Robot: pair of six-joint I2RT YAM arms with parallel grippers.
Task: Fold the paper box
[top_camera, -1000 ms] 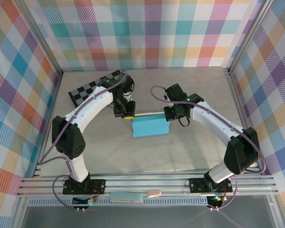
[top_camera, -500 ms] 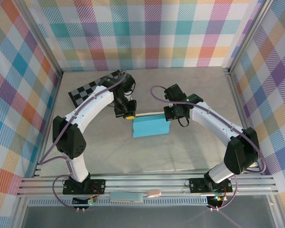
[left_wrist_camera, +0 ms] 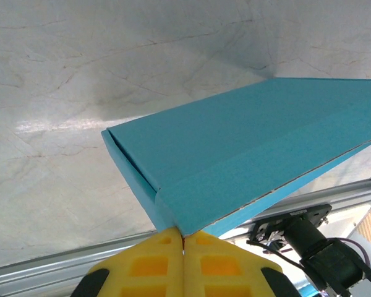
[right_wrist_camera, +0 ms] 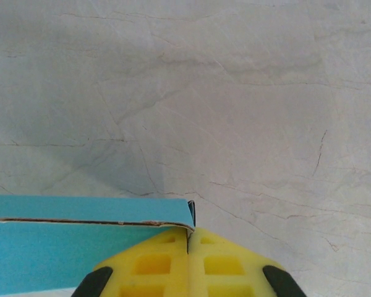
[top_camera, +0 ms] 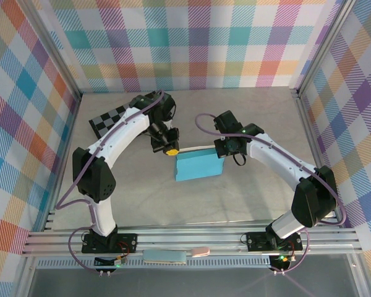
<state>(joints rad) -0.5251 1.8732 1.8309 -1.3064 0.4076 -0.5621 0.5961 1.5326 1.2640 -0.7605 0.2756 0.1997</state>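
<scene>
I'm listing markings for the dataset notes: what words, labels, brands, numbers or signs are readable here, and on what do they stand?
None can be read.
The paper box is plain turquoise card with no print, seen from above and from both wrists.
The checkerboard bears only dark and grey squares.
The small boards under the near rail are too small to read.

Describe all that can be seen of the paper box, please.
The paper box is thin turquoise card, folded into a box shape with standing side walls, with a crease along one long side and a paler strip along its far edge. It rests on the grey table between the two arms. The left gripper is shut on its far left corner, and the right gripper on its far right corner.
</scene>
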